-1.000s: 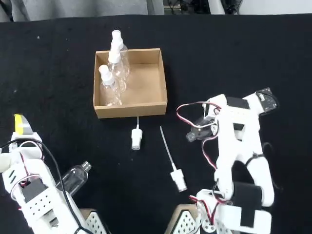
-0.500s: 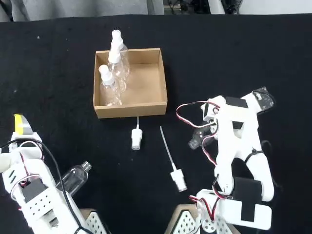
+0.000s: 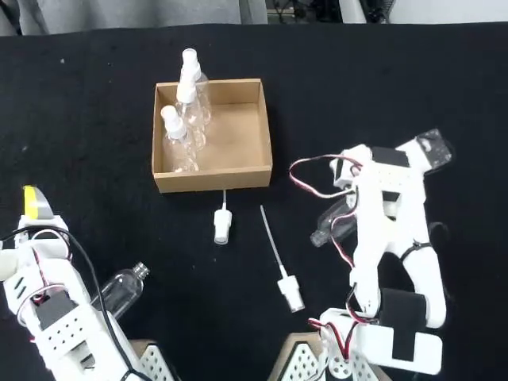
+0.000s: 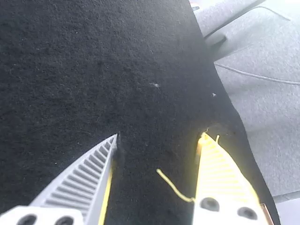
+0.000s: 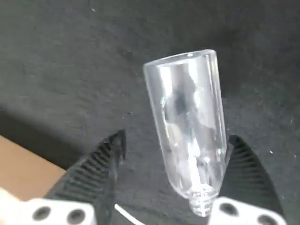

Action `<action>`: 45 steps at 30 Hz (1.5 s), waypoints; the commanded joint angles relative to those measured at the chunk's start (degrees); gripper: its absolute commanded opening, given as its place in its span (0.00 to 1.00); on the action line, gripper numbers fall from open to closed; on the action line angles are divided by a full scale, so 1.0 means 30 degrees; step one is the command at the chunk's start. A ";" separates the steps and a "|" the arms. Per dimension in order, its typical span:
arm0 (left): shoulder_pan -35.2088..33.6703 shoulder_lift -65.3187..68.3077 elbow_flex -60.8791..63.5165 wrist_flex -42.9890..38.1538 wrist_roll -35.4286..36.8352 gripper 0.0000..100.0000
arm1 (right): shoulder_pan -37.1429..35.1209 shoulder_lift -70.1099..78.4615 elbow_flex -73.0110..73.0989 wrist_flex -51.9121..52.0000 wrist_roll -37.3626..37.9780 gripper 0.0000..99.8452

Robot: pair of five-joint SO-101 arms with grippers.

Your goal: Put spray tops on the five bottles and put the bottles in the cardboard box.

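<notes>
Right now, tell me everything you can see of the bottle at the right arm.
The bottle is clear, plastic by its look, round and empty, with a bare threaded neck and no spray top. It sits tilted between the open fingers of the right pincer, close against one finger, with a gap to the other.

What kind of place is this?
Probably a robot lab or workshop table: two small white robot arms on a black cloth, with a cardboard box holding spray bottles.

The white arms (image 3: 389, 238) carried red and black cables (image 3: 305, 171); the left tool's (image 4: 159, 136) ribbed fingers (image 4: 89, 178) were grey and yellow, the right tool's (image 5: 177, 138) black.
</notes>
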 commanded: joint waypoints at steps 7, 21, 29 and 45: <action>-0.0073 -0.0293 -0.1216 -0.0029 0.0029 0.25 | -0.0762 -0.0103 -0.3414 0.2842 0.1201 0.27; -0.0073 -0.0293 -0.1216 -0.0029 0.0029 0.25 | -0.0762 -0.0103 -0.5905 0.6154 0.8645 0.27; -0.0073 -0.0293 -0.1216 -0.0029 0.0029 0.25 | -0.0645 -0.0073 -0.5788 0.6212 1.1223 0.27; -0.0073 -0.0293 -0.1216 -0.0029 0.0029 0.25 | -0.0615 -0.0044 -0.5788 0.6212 2.0103 0.27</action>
